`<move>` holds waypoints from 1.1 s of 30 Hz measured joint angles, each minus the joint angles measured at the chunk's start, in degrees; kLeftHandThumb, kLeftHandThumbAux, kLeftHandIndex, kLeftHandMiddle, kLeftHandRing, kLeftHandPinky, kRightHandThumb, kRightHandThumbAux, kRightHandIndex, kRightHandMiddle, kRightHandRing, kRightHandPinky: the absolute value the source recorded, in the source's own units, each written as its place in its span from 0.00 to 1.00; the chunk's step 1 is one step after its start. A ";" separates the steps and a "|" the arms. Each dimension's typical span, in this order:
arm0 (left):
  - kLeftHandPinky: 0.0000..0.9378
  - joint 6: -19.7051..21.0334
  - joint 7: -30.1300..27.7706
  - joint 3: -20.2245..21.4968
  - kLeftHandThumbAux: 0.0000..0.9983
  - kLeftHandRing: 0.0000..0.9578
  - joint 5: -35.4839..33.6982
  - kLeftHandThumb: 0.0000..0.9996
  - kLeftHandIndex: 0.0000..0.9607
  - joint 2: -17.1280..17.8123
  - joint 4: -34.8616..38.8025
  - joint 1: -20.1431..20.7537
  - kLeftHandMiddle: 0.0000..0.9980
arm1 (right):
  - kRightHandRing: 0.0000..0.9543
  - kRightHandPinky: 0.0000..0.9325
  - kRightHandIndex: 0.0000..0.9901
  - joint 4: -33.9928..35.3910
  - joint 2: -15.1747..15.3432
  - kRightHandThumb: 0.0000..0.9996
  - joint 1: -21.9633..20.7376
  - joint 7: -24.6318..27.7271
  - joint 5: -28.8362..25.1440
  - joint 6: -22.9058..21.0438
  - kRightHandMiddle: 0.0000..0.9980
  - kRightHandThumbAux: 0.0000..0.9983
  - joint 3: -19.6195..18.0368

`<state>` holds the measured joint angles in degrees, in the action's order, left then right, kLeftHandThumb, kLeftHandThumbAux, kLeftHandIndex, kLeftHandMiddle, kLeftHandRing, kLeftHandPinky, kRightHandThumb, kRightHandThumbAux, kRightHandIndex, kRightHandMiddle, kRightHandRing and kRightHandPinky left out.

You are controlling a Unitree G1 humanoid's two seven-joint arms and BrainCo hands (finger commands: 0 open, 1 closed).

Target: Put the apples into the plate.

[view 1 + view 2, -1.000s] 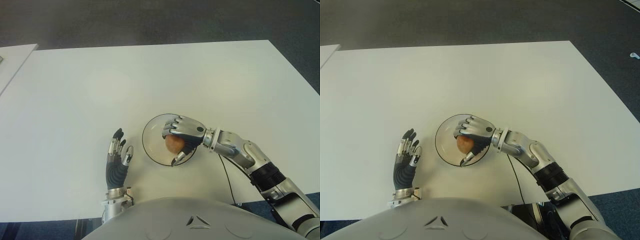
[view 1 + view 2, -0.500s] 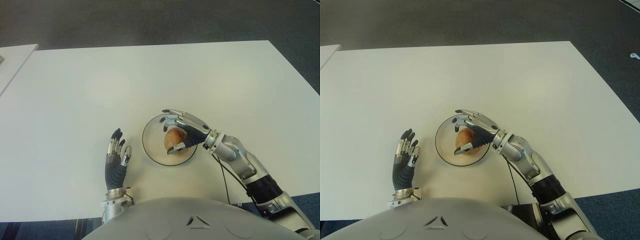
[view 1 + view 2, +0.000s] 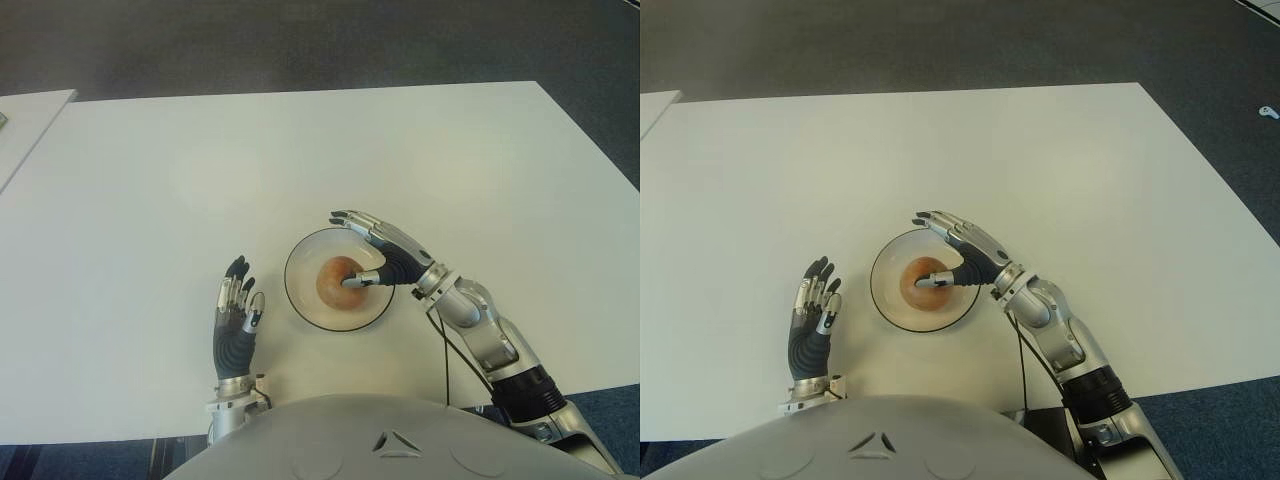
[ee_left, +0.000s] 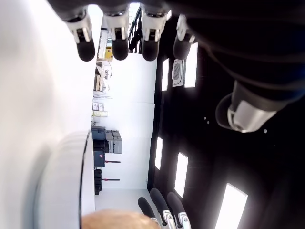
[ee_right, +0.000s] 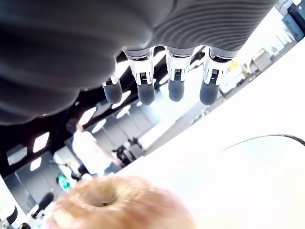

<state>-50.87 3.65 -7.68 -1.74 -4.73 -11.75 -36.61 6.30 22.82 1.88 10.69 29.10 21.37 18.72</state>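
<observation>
— Reddish-orange, that apple (image 3: 338, 282), and it sits in the middle of the white plate (image 3: 300, 300) on the white table (image 3: 300, 150). Is anything holding it?

— No. The right hand (image 3: 385, 255) is at the plate's right side with its fingers (image 3: 950, 229) stretched out over the far rim, spread and gripping nothing. The thumb tip shows at the apple's right side; whether it touches the fruit I cannot tell.

— And from the right wrist?

— Four straight fingertips (image 5: 174, 88) with open space beneath them, and the apple (image 5: 119, 202) below, dimple up, apart from them. A person (image 5: 93, 152) in a white top stands far off in the room behind.

— The left hand?

— The left hand (image 3: 236, 318) shows left of the plate, near the table's close edge, fingers extended and loose, holding nothing. Its wrist view shows the fingertips (image 4: 119, 45) straight and the plate's rim (image 4: 71, 181) beyond.
</observation>
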 measured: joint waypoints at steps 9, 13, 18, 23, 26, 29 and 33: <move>0.04 -0.20 -0.43 -0.07 0.47 0.00 -0.65 0.10 0.03 -0.08 -0.23 0.33 0.03 | 0.00 0.00 0.00 -0.12 -0.28 0.03 0.31 -2.08 0.89 -0.52 0.00 0.20 -0.93; 0.03 -0.47 -0.49 -0.06 0.48 0.00 -0.71 0.10 0.02 -0.09 -0.37 0.40 0.03 | 0.00 0.00 0.00 0.45 -0.64 0.02 0.67 -1.98 0.66 -2.54 0.00 0.20 -1.60; 0.03 -0.93 -0.49 -0.04 0.49 0.00 -0.54 0.10 0.02 -0.10 -0.63 0.47 0.03 | 0.00 0.00 0.00 0.83 -1.20 0.01 2.81 -0.79 -3.75 -4.30 0.00 0.20 -3.33; 0.03 -1.00 -0.49 -0.03 0.49 0.00 -0.55 0.10 0.01 -0.08 -0.60 0.50 0.03 | 0.00 0.00 0.00 -1.59 -2.77 0.02 5.11 2.18 -14.51 -5.20 0.00 0.21 -6.28; 0.03 -1.19 -0.49 -0.04 0.49 0.00 -0.57 0.11 0.01 -0.06 -0.47 0.50 0.02 | 0.00 0.00 0.00 -1.67 -4.27 0.04 6.76 4.06 -21.26 -7.36 0.00 0.24 -8.10; 0.03 -1.28 -0.49 -0.06 0.49 0.00 -0.58 0.11 0.01 -0.06 -0.14 0.52 0.02 | 0.00 0.00 0.00 -1.80 -5.89 0.04 8.80 5.92 -28.22 -9.48 0.00 0.27 -10.69; 0.04 -1.59 -0.49 -0.07 0.51 0.00 -0.60 0.11 0.01 -0.04 -0.11 0.50 0.01 | 0.00 0.00 0.01 -3.85 -8.63 0.06 11.07 7.55 -37.38 -11.25 0.01 0.30 -14.91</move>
<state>-52.46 3.16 -7.74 -2.34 -4.77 -11.86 -36.10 2.44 14.19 12.95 18.24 -8.28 10.13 3.81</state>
